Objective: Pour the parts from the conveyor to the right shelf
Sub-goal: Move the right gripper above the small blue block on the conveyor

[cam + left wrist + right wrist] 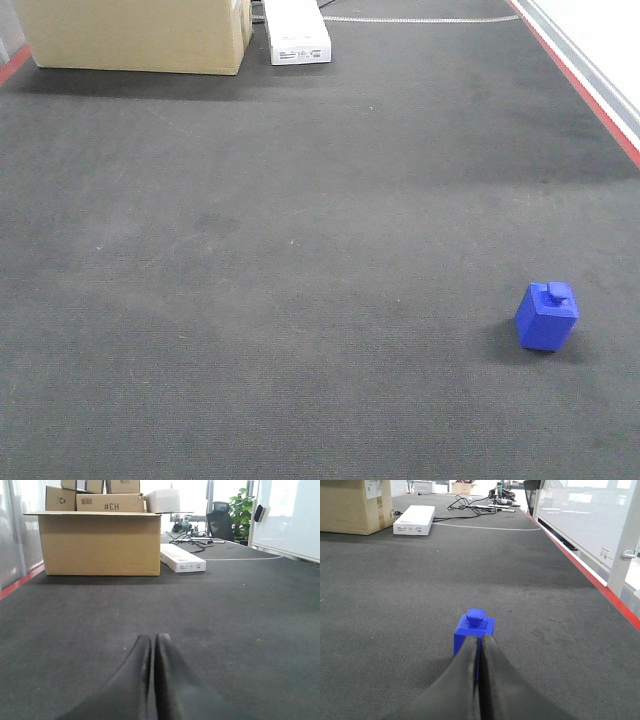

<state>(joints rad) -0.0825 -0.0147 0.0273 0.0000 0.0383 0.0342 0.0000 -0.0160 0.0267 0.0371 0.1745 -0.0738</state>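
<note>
Left tool [152, 641] and right tool [479, 642], jaws pressed together, low and level.

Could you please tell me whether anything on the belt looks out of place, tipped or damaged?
Nothing is spilled or damaged: the blue part stands upright, stub up. The only oddities are a cardboard box and a flat white box sitting at the far end of the conveyor, with loose cables beyond them.
</note>
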